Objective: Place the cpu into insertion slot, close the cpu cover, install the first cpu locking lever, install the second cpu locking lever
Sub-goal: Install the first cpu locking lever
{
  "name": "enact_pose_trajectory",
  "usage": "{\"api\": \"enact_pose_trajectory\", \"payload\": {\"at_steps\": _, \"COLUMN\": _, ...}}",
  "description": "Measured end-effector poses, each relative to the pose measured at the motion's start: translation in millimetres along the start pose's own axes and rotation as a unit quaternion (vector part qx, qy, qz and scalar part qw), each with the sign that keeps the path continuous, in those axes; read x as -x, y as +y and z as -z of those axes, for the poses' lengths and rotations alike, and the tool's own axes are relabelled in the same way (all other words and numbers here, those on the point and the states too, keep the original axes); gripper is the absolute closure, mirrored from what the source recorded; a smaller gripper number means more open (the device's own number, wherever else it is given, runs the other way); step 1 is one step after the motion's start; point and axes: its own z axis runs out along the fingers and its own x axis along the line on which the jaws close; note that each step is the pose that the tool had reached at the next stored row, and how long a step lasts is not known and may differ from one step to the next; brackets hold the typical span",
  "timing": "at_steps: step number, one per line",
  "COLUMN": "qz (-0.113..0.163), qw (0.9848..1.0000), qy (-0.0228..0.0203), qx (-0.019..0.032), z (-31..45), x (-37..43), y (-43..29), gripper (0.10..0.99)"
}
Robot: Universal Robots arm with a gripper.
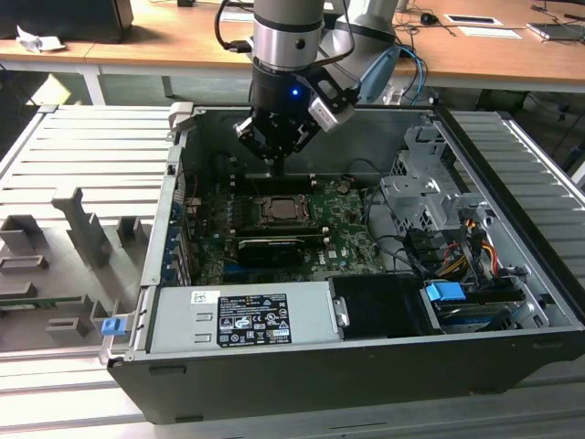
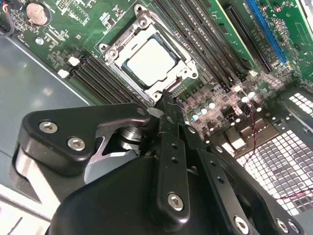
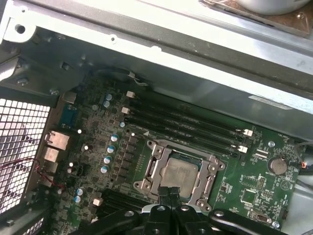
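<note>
Overhead, the gripper (image 1: 279, 165) is held low inside the open case (image 1: 366, 402), just above the green board (image 1: 345, 236), with its tips poised at the edge of the slot (image 1: 277, 211). The cpu (image 2: 149, 61) is seen already seated in that slot, its dull silver top lying flat. The cover (image 2: 115, 58) is judged to be down over it, since the plate's window rings the chip on every side in both wrist views.

The fingers (image 3: 166, 196) are pressed together with nothing between them. This narrow stance is judged to suit nudging or hooking a thin lever rather than gripping a part. In the first wrist view the tips are placed just beside one edge of the cover, clear of the memory slots (image 3: 181, 122) on the far side of the socket — a spot where a lever arm would be reached. Whether either lever is latched cannot be told from the pictures.
</note>
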Motion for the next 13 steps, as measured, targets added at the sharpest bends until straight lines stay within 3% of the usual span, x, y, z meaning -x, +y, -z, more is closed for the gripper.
{"api": "enact_pose_trajectory", "payload": {"at_steps": 13, "qz": 0.000, "qw": 1.0000, "qy": 0.0000, "qx": 0.0000, "z": 0.0, "x": -2.4, "y": 0.8, "gripper": 0.980}}
